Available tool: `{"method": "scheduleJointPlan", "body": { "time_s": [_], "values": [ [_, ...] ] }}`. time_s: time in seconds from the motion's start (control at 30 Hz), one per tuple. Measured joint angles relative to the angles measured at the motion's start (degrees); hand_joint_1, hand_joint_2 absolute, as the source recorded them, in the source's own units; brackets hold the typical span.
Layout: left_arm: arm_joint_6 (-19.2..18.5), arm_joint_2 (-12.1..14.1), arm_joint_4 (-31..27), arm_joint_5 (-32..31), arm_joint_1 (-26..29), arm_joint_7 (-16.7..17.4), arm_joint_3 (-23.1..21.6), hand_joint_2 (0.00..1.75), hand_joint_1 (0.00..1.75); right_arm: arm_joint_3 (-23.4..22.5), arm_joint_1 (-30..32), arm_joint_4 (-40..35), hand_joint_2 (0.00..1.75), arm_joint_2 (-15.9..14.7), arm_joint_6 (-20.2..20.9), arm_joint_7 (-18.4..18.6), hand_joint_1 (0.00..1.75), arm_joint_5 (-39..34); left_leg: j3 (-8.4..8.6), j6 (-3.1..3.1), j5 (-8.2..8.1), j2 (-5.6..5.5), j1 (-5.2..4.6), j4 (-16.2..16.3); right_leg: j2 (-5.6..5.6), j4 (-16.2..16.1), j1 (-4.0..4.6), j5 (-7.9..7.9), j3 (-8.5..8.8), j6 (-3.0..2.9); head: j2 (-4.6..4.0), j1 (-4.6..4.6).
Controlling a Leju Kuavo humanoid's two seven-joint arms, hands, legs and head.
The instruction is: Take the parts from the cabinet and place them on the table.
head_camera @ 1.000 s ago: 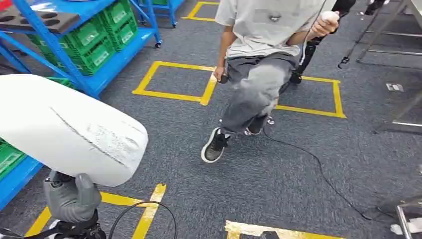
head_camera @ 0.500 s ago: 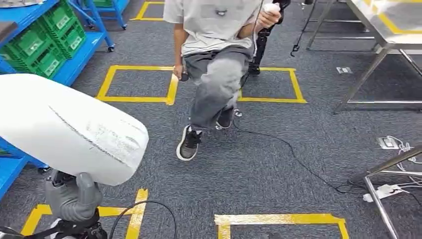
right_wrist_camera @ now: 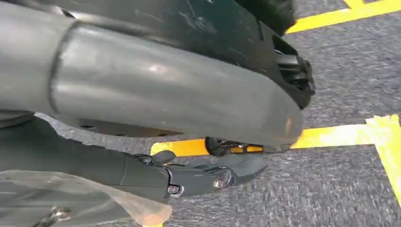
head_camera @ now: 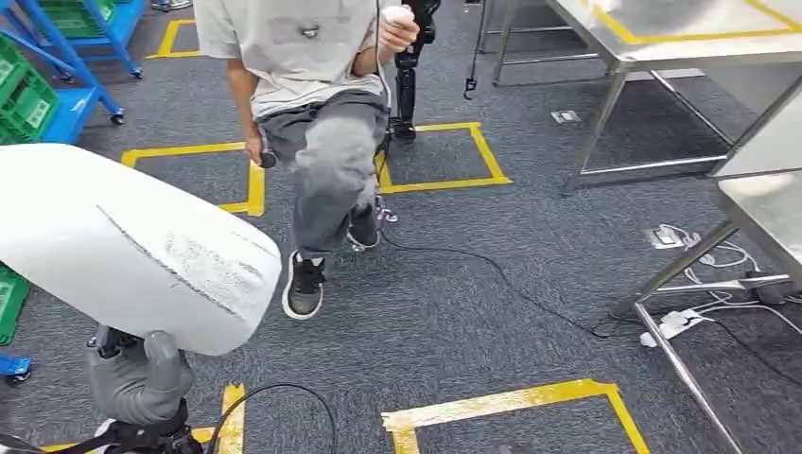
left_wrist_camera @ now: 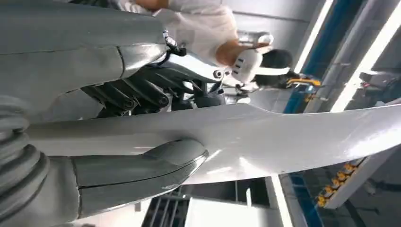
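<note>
A large white curved part is held by the left hand at the lower left of the head view, raised above the grey carpet. In the left wrist view the thick grey thumb is pressed against one face of the part and the darker fingers are laid against the other, so the part is clamped between them. The right hand is seen hanging over the carpet and yellow floor tape, fingers extended together, with nothing held. A steel table is seen at the upper right of the head view, well apart from the part. A person is seen sitting between the blue shelving and the table, with a white controller held in one hand. A black cable is laid across the carpet.
</note>
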Motion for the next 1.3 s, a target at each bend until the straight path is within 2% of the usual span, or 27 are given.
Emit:
{"method": "scheduleJointPlan", "body": {
  "time_s": [0.1,0.13,0.17,0.2,0.27,0.3,0.33,0.4,0.43,0.47,0.5,0.6,0.63,0.67,0.7,0.77,0.8,0.83,0.87,0.93,0.97,1.0,1.07,1.13,1.2,1.23,1.3],
  "values": [
    [0.05,0.0,0.04,0.02,-0.12,0.13,-0.11,1.75,1.75,-0.04,0.44,0.02,0.0,0.0,0.24,0.13,0.0,-0.02,-0.16,0.69,0.36,1.58,-0.52,0.09,1.72,-0.5,-0.47,0.69,-0.87,1.26,0.02,0.07],
    [0.07,-0.07,0.04,0.04,-0.23,0.15,-0.2,1.75,1.75,-0.09,0.54,0.02,0.0,0.0,0.31,0.15,0.0,-0.07,0.12,1.26,0.8,2.71,-0.05,-0.65,0.4,0.06,-0.46,0.29,-1.45,1.34,0.0,0.07],
    [0.07,-0.13,0.04,0.02,-0.2,0.26,-0.26,1.75,1.75,-0.13,0.52,0.02,0.0,0.0,0.35,0.17,0.0,-0.11,0.17,1.43,0.87,3.45,-0.18,-0.81,-3.25,1.57,0.01,-0.88,-2.19,1.48,0.0,0.35],
    [0.07,-0.15,0.04,0.02,-0.19,0.26,-0.26,1.75,1.75,-0.26,0.38,0.0,0.0,0.0,0.35,0.17,0.0,-0.2,0.11,1.59,0.91,4.3,-0.27,-0.8,-5.13,4.96,0.0,-2.88,-3.91,1.71,0.0,0.61],
    [0.28,-0.15,0.04,0.04,0.07,0.2,-0.15,1.75,1.75,-0.61,0.25,0.02,0.0,0.0,0.48,0.2,0.0,-0.72,0.01,1.72,0.82,6.51,-0.48,-0.78,-6.51,14.37,-0.18,-6.91,-8.41,2.07,0.0,0.57],
    [0.35,-0.15,0.04,0.04,0.07,0.13,-0.15,1.75,1.75,-0.81,0.32,0.02,0.0,0.0,0.52,0.24,0.0,-0.98,-0.03,1.7,0.8,7.36,-0.5,-0.76,-6.59,16.89,-0.28,-7.41,-9.58,2.2,0.0,0.61],
    [0.37,-0.15,0.04,0.04,0.06,0.11,-0.15,1.75,1.75,-1.07,0.45,0.02,0.0,0.0,0.52,0.35,0.0,-1.14,0.0,1.72,0.74,8.2,-0.5,-0.76,-6.67,16.5,-0.39,-6.55,-9.34,2.28,0.0,0.59],
    [0.39,-0.15,0.04,0.04,0.05,0.0,-0.18,1.75,1.75,-1.47,0.6,0.02,0.0,0.0,0.5,0.59,0.0,-1.53,0.15,1.55,0.58,9.51,-0.49,-0.76,-7.37,9.08,-0.5,-2.46,-5.17,2.24,0.0,0.61],
    [0.44,-0.15,0.04,0.04,0.04,-0.07,-0.18,1.75,1.75,-1.68,0.57,0.0,0.0,0.0,0.5,0.61,0.0,-1.81,0.36,1.34,0.42,10.11,-0.48,-0.76,-9.1,2.99,-0.5,-0.2,-1.6,2.17,0.0,0.61],
    [0.5,-0.15,0.04,0.04,0.04,-0.2,-0.18,1.75,1.75,-1.97,0.42,-0.02,0.0,0.02,0.46,0.68,0.0,-2.01,0.54,1.05,0.23,10.58,-0.68,-0.75,-11.9,-0.4,-0.11,-0.94,0.15,2.18,0.0,0.61],
    [0.55,-0.15,0.04,0.07,0.03,-0.3,-0.13,1.75,1.75,-2.29,0.3,-0.04,0.0,0.09,0.35,0.66,0.0,-2.23,0.51,0.66,0.0,11.0,-1.02,-0.54,-11.2,-0.65,0.08,-0.63,0.75,1.41,0.0,0.48],
    [0.96,-0.17,0.02,0.02,0.27,-0.59,-0.15,1.75,1.75,-2.93,0.85,-0.07,0.0,0.2,0.61,-0.29,0.0,-2.54,1.04,-0.07,-0.01,12.39,-0.89,-0.88,-9.59,-0.45,0.51,-0.75,0.34,0.61,0.0,0.55],
    [1.14,-0.17,-0.07,0.04,0.45,-0.66,-0.13,1.75,1.75,-3.08,0.86,-0.09,0.0,0.35,0.7,-0.61,0.0,-2.58,1.09,-0.65,-0.54,12.22,-0.67,-0.64,-8.85,-0.96,0.01,-0.41,0.76,0.05,0.0,0.53],
    [1.16,-0.13,-0.15,0.02,0.65,-0.68,-0.13,1.75,1.75,-3.3,1.01,-0.11,0.0,0.48,0.68,-0.77,0.0,-2.67,0.81,-0.88,-1.78,9.12,-0.5,0.85,-8.28,-1.02,-0.06,-0.33,0.81,-0.29,0.0,0.28],
    [1.18,-0.13,-0.35,0.0,1.0,-0.81,-0.13,1.75,1.75,-3.43,1.02,-0.13,0.0,0.61,0.66,-0.9,0.0,-2.69,-0.68,-0.86,-4.02,7.21,-0.42,4.33,-7.68,-1.02,-0.04,-0.29,0.81,-0.59,0.0,0.2],
    [1.22,0.0,-0.35,0.0,1.64,-0.79,-0.09,1.75,1.75,-3.69,0.99,-0.15,0.0,0.96,0.61,-0.96,0.0,-2.69,-4.97,-0.87,-8.2,6.1,-0.46,13.55,-6.12,-0.99,0.09,-0.26,0.78,-0.78,0.0,0.13],
    [1.22,0.07,-0.35,0.0,1.81,-0.79,-0.07,1.75,1.75,-3.8,1.03,-0.15,0.0,1.01,0.61,-0.96,0.0,-2.69,-6.77,-0.82,-9.04,6.05,-0.49,17.0,-5.23,-0.97,0.18,-0.25,0.79,-0.81,0.0,0.07],
    [1.27,0.11,-0.35,0.02,1.85,-0.79,0.0,1.75,1.75,-3.87,1.1,-0.15,0.0,1.01,0.55,-0.96,0.0,-2.69,-7.29,-0.69,-8.4,6.02,-0.49,17.53,-4.42,-0.96,0.25,-0.24,0.85,-0.82,0.0,0.13],
    [1.27,0.15,-0.35,0.02,1.84,-0.79,0.02,1.75,1.75,-3.93,1.15,-0.15,0.0,1.01,0.46,-0.96,0.0,-2.75,-6.58,-0.45,-6.16,5.93,-0.49,15.35,-3.5,-0.95,0.3,-0.24,0.94,-0.81,0.0,0.13],
    [1.31,0.15,-0.35,0.02,1.85,-0.79,0.04,1.75,1.75,-4.18,1.15,-0.17,0.0,1.09,0.41,-0.81,0.0,-2.97,-2.6,0.09,-0.29,4.65,-0.49,5.8,-1.71,-0.82,0.29,-0.23,1.2,-0.78,0.0,0.11],
    [1.33,0.17,-0.35,0.02,1.81,-0.79,0.04,1.75,1.75,-4.33,1.17,-0.24,0.0,1.18,0.44,-0.59,0.0,-3.08,-0.83,0.34,1.36,1.96,-0.45,1.3,-1.11,-0.75,0.14,-0.25,1.08,-0.69,0.0,0.13],
    [1.36,0.2,-0.35,0.04,1.86,-0.74,0.04,1.75,1.75,-4.46,1.07,-0.24,0.0,1.18,0.52,-0.28,0.0,-3.19,-0.55,0.36,0.82,-0.71,-0.16,0.17,-0.52,-0.24,0.48,-0.28,0.62,-0.31,0.0,0.18],
    [1.38,0.24,-0.39,0.09,1.87,-0.72,0.07,1.75,1.75,-5.03,1.11,-0.42,0.0,1.18,0.61,0.35,0.0,-3.65,-0.69,0.36,0.78,0.34,-0.63,0.15,0.81,-0.46,-0.31,0.08,-0.06,0.51,0.0,0.11],
    [1.38,0.17,-0.42,0.13,1.64,-0.72,-0.09,1.75,1.75,-5.57,1.34,-0.42,0.0,1.14,0.57,0.85,0.0,-4.0,-0.4,1.03,1.29,1.84,-0.34,-0.73,2.0,-0.56,-0.31,0.26,-0.98,1.31,0.02,0.15],
    [1.4,0.09,-0.42,0.13,1.52,-0.63,-0.28,1.75,1.75,-6.01,1.27,-0.5,0.0,1.11,0.44,1.31,0.0,-4.15,-0.21,1.66,1.55,3.61,-0.3,-1.16,-4.07,2.86,0.02,-2.09,-2.52,1.4,0.02,0.57],
    [1.49,0.07,-0.42,0.13,1.58,-0.63,-0.26,1.75,1.75,-6.3,1.15,-0.57,0.0,1.09,0.41,1.47,0.0,-4.28,-0.26,1.7,1.53,4.51,-0.37,-1.15,-5.6,7.16,-0.02,-4.36,-4.62,1.7,0.0,0.63],
    [1.79,0.07,-0.42,0.2,1.64,-0.55,-0.26,1.75,1.75,-6.8,1.15,-0.57,0.0,1.09,0.41,1.79,0.0,-4.31,-0.29,1.77,1.39,6.62,-0.45,-1.13,-6.47,15.77,-0.24,-7.75,-8.83,2.18,0.0,0.61]
  ]
}}
